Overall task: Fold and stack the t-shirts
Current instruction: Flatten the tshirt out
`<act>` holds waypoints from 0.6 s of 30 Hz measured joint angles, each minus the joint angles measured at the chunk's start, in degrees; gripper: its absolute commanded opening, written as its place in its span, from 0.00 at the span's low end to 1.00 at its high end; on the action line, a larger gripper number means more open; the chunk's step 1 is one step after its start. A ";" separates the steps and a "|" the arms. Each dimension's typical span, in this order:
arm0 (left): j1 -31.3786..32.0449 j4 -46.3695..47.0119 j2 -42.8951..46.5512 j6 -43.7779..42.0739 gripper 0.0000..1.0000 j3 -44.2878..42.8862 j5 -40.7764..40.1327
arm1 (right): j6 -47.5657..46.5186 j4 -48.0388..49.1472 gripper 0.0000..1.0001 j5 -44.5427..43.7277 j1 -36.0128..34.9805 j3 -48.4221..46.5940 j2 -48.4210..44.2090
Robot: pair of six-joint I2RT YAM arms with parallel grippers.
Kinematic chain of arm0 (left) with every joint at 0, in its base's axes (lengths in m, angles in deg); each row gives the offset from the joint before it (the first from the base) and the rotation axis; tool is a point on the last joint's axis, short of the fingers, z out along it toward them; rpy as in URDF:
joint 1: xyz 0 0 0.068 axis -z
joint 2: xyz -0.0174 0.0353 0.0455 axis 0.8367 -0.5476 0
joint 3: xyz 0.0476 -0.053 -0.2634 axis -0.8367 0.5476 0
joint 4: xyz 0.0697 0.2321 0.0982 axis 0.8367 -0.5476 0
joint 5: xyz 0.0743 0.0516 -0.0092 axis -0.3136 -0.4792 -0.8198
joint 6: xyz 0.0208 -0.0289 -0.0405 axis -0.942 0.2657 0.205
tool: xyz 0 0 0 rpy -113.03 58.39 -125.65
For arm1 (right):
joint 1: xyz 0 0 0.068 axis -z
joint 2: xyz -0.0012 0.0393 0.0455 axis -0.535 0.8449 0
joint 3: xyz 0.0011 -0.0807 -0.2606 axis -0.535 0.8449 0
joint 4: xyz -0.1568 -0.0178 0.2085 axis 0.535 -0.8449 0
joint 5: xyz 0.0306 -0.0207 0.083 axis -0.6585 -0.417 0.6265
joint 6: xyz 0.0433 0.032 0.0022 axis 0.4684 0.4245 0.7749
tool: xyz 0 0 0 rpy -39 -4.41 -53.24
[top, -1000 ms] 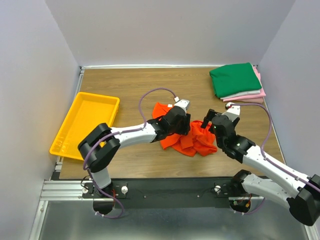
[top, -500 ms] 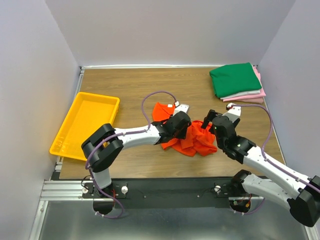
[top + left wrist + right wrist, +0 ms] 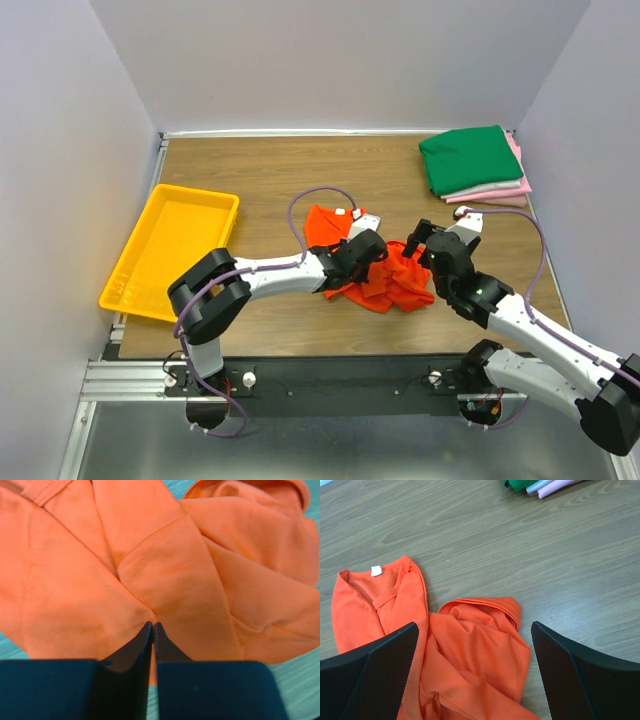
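A crumpled bright orange t-shirt [image 3: 395,285] lies on the wooden table near the middle; its collar and white label face the back [image 3: 376,570]. My left gripper [image 3: 372,248] is down on its left part. In the left wrist view the jaws [image 3: 152,624] are shut with a pinch of orange cloth [image 3: 170,570] at their tips. My right gripper [image 3: 432,240] hovers over the shirt's right side, open wide, and nothing but air lies between its fingers [image 3: 474,627]. Folded t-shirts, dark green [image 3: 470,158] on white and pink [image 3: 505,197], are stacked at the back right.
A yellow plastic tray [image 3: 170,250] sits at the table's left edge. The folded stack [image 3: 530,485] shows at the top of the right wrist view. Grey walls close in the table on three sides.
My left gripper has dropped lower onto the orange shirt, shifted slightly toward the front and closed on a fold of it. The right arm has stayed put.
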 measured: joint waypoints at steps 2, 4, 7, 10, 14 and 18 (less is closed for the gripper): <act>-0.02 -0.81 0.00 0.37 0.00 0.00 -0.87 | 0.07 -0.09 1.00 0.35 0.00 0.00 0.00; 0.00 -1.86 0.02 0.48 0.00 -0.09 -1.92 | 0.07 -0.09 1.00 0.66 0.00 0.00 0.00; -0.02 -5.16 0.13 0.46 0.00 -1.36 -4.57 | 0.04 -0.11 1.00 1.51 0.00 0.00 0.02; -0.42 -8.31 1.55 0.11 0.00 -3.39 -7.23 | 0.11 -0.11 1.00 2.93 0.00 0.00 0.50; -3.45 -8.83 8.59 -1.88 0.00 -4.07 -8.74 | 0.57 -0.11 0.98 5.22 0.00 0.04 2.40; -11.39 -4.20 17.73 -5.09 0.00 -2.99 -6.56 | 1.11 -0.15 0.95 8.24 0.00 0.33 3.98</act>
